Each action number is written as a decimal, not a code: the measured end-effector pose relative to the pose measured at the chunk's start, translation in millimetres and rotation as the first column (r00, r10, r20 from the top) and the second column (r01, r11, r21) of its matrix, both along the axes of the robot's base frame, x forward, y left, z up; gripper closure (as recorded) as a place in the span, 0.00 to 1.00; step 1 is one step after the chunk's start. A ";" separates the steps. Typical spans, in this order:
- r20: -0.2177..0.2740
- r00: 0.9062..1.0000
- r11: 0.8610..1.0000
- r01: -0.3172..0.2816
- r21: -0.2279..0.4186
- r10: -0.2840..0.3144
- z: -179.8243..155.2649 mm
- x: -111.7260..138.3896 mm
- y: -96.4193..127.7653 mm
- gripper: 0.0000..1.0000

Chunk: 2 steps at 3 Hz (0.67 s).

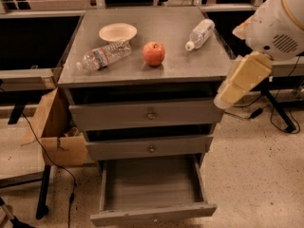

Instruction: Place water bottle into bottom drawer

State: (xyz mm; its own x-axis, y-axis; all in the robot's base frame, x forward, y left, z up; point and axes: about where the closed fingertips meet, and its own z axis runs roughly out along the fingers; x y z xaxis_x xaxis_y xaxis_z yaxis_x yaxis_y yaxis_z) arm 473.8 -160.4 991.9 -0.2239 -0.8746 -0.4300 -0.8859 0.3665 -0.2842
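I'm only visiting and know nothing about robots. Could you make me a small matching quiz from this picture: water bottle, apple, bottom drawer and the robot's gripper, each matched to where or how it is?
Things
1. water bottle
2. apple
3. bottom drawer
4. gripper

Places or states
A. pulled open
B. in the air, off the right side of the cabinet top
C. lying on its side, on the left part of the cabinet top
D. standing on the cabinet top, just right of the water bottle

Pairs: 1-C, 2-D, 3-A, 4-B
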 end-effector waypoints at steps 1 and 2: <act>0.080 0.997 0.995 -0.026 0.096 0.019 20.2 18.4 39.9 0.00; 0.136 0.987 0.982 -0.104 0.158 0.083 37.4 28.9 77.4 0.00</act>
State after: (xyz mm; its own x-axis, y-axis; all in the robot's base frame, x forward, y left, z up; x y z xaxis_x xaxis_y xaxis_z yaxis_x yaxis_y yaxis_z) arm 502.7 -82.9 1029.3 -0.0783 -0.8045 -0.5887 -0.8787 0.3346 -0.3404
